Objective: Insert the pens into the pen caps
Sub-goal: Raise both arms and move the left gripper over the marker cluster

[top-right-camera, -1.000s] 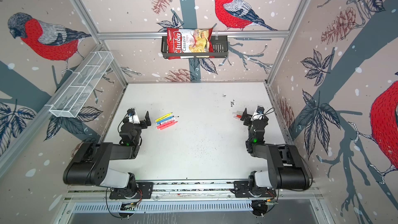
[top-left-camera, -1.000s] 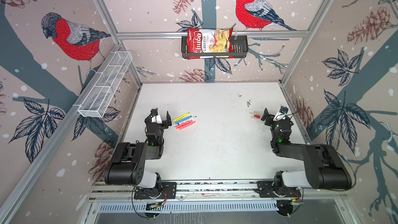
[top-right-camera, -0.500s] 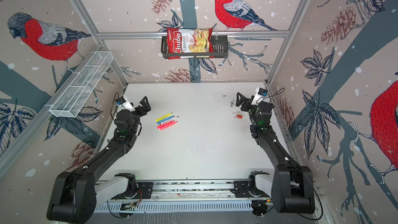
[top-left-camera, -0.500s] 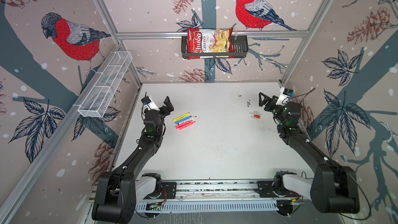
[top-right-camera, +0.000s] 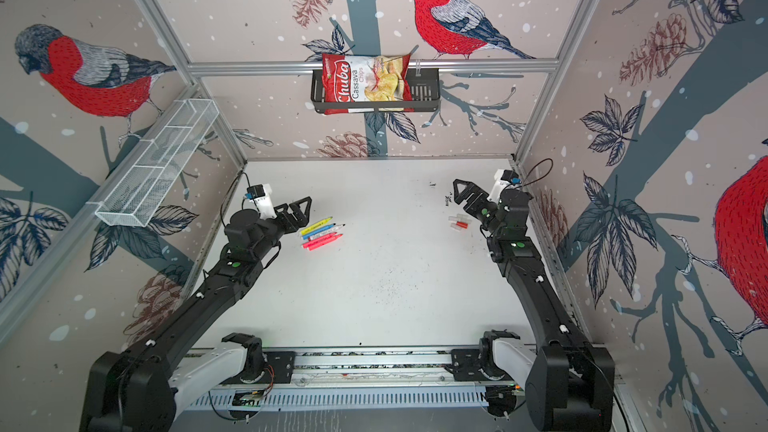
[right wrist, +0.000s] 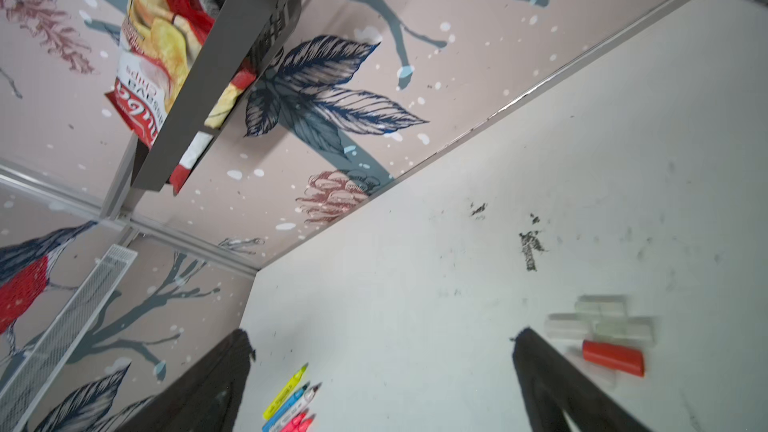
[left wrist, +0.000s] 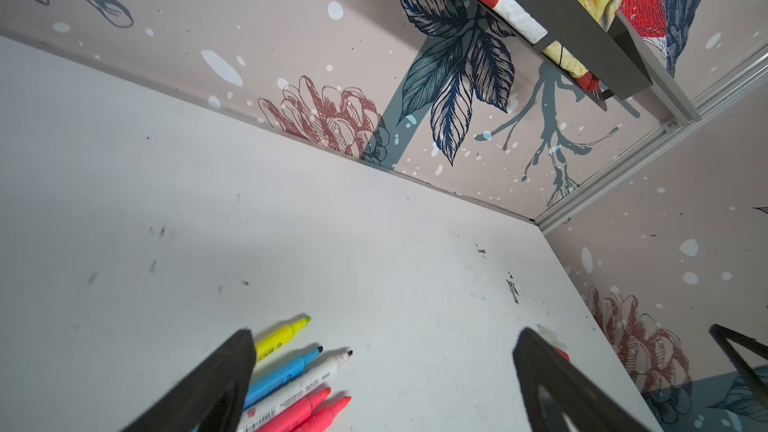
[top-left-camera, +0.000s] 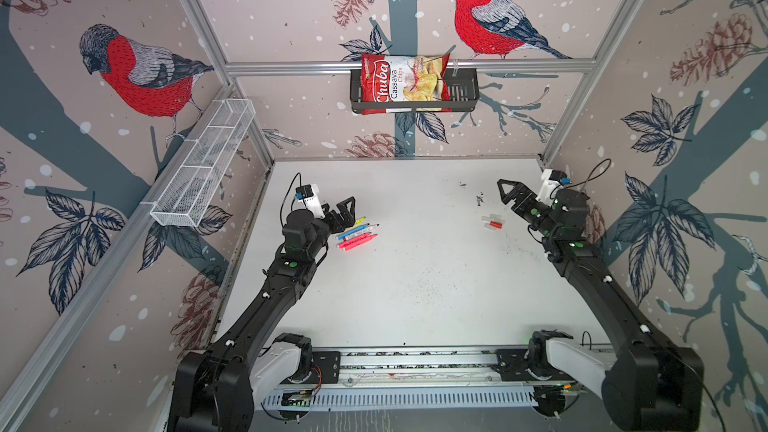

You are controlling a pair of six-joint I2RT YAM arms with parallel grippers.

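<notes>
A red-and-white snack bag in a black wall basket reads "Chuba Cassava Chips"; the print on the white pen is too small to read.

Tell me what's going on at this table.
It's a pen-capping job, and nothing is capped or held yet. The left gripper hangs open by five uncapped pens lying side by side on the white table. The right gripper hangs open near the loose pen caps, whitish ones plus one red cap.

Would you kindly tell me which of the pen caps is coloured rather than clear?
The red cap; the other caps beside it are all whitish and translucent.
</notes>
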